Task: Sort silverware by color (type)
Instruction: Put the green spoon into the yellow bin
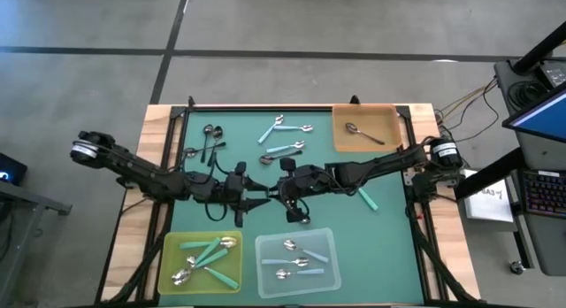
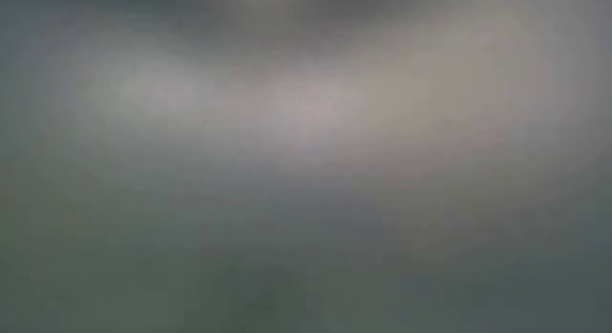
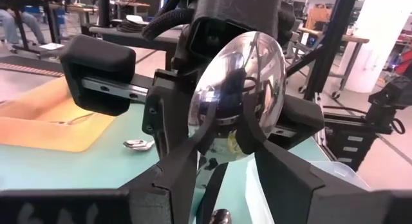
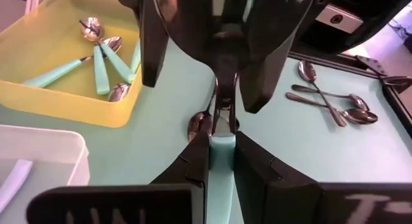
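Observation:
My two grippers meet at the middle of the green mat, left gripper [image 1: 258, 202] against right gripper [image 1: 281, 191]. Only the right one is shut on a teal-handled spoon [image 4: 221, 121]; the high view hides it between them. Its shiny bowl [image 3: 244, 89] stands upright in the left wrist view, in front of the right gripper. More spoons lie loose on the mat: black-handled spoons [image 1: 210, 142] at the far left, light blue spoons [image 1: 281, 129] at the far middle, and a teal spoon [image 1: 367, 199] on the right. The low view is a grey blur. My left gripper [image 3: 224, 143] is part open around the spoon at the neck [image 3: 225, 150], just under the bowl, with one fingertip on each side. The bowl stands above the fingertips and is lifted clear of the mat. My right gripper [image 4: 221, 150] pinches the teal handle [image 4: 221, 163] between its two fingers, and the handle runs along them. It comes slanting down from the table's right side.
At the near edge are a yellow tray [image 1: 172, 255] with teal spoons and a clear tray [image 1: 329, 255] with light blue spoons. An orange tray [image 1: 389, 122] at the far right corner holds a black-handled spoon. A further spoon bowl [image 4: 198, 125] lies on the mat under the grippers.

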Controlling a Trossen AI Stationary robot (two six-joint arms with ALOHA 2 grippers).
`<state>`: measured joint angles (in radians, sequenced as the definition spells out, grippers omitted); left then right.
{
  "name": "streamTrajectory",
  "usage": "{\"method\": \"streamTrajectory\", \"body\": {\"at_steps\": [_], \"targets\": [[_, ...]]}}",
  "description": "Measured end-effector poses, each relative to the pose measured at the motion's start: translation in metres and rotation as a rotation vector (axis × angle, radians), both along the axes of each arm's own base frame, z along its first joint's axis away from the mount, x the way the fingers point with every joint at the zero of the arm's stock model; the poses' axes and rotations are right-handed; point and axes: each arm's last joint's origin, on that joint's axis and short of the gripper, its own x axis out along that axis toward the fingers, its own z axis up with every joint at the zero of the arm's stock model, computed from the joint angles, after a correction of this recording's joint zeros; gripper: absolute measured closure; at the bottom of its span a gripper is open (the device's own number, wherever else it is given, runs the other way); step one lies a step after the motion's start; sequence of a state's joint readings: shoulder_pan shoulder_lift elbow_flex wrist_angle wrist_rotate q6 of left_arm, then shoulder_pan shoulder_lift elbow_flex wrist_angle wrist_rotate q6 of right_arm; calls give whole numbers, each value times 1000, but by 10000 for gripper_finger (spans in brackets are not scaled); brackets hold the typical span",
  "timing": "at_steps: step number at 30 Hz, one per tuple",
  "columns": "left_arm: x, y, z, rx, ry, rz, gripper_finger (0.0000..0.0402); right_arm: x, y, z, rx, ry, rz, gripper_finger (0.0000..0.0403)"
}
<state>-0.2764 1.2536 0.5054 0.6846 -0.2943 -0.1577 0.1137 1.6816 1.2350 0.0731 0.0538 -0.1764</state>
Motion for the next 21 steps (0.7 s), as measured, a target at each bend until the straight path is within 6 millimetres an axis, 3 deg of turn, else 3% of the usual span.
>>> {"method": "streamTrajectory", "body": {"at_steps": [7,13,21], "targets": [[5,-1,0,0,-2,1,276,0,3,4,-15,-28,25,369],[7,-1,-1,2,10,15,380,-1,6,6,12,-30,25,369],[7,0,0,-70,7,26,391,-1,6,9,71,-17,-6,322]]}}
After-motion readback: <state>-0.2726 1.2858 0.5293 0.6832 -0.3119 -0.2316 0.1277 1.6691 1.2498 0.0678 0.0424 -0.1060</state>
